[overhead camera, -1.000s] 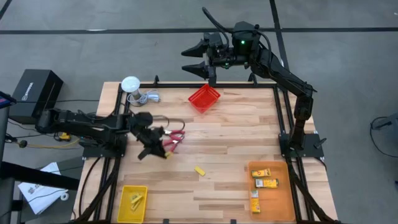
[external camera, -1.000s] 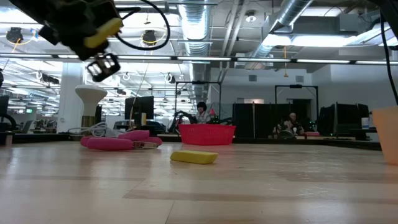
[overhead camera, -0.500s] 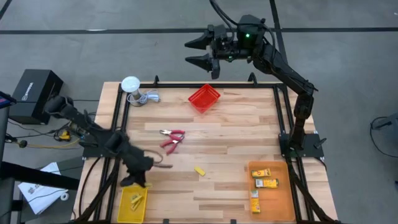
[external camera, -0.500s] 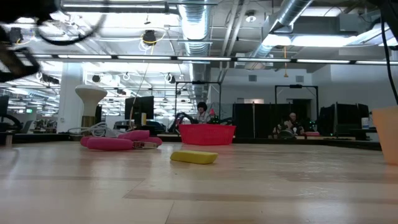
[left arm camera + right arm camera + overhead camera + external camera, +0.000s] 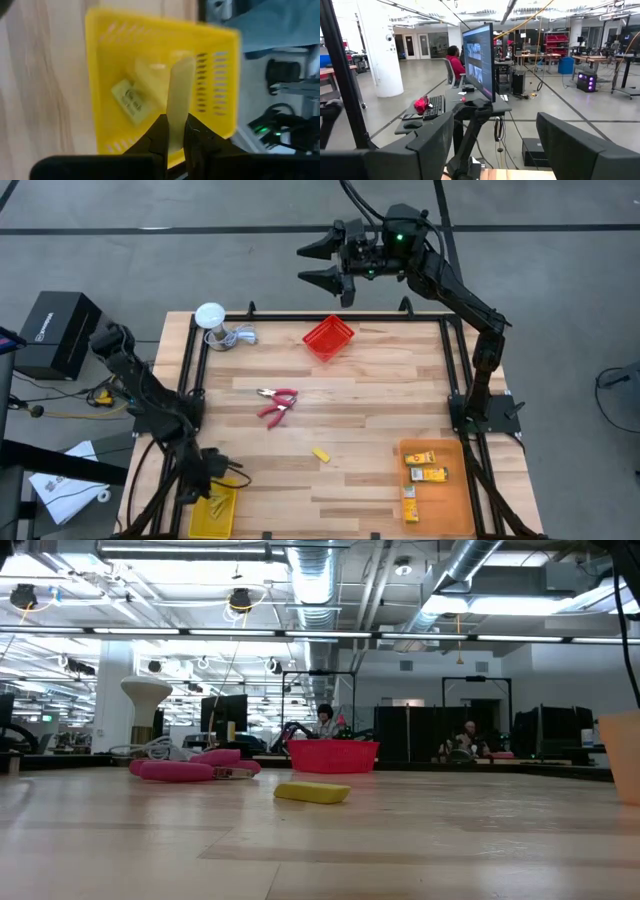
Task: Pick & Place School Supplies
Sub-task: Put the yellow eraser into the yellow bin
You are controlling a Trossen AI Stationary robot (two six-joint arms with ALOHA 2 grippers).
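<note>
School supplies are being sorted: the left end effector (image 5: 174, 131) pinches a pale yellow piece (image 5: 178, 100) above the yellow bin (image 5: 100, 75), seemingly poised to drop it beside the pieces already inside. Its long axis runs straight out from the fingers. The right end effector (image 5: 322, 264), spread wide, waits beyond the surface (image 5: 380, 400).

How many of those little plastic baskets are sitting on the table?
3: a red basket at the far edge near the middle, a yellow basket at the near left corner, and an orange basket at the near right corner. None looks hidden.
</note>
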